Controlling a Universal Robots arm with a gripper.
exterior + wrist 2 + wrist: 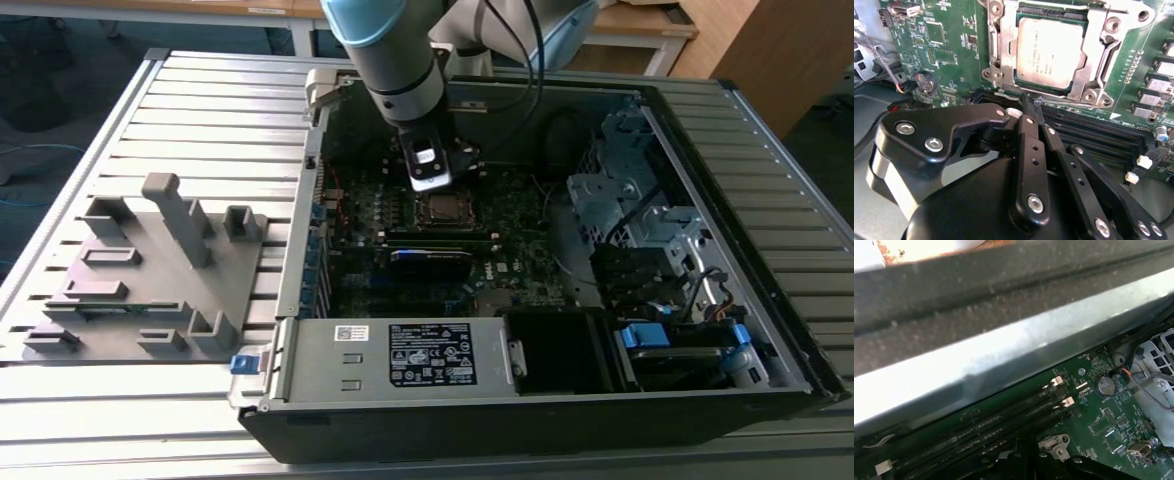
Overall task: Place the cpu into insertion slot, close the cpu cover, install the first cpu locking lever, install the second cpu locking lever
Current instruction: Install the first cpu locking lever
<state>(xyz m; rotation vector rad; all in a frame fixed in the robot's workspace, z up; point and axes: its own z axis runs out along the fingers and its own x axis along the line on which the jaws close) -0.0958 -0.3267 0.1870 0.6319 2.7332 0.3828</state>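
Just beyond the hand (1026, 111) lies the cpu (1050, 52), seated under the cpu cover (1094, 55).

A robotics lab or test workshop. An opened desktop computer case (534, 300) lies on its side at the frame's centre on a ribbed aluminium-profile table (200, 110), with a grey printed fixture plate (140, 280) at left. Wooden desks (641, 25) stand along the top edge, above a grey floor.
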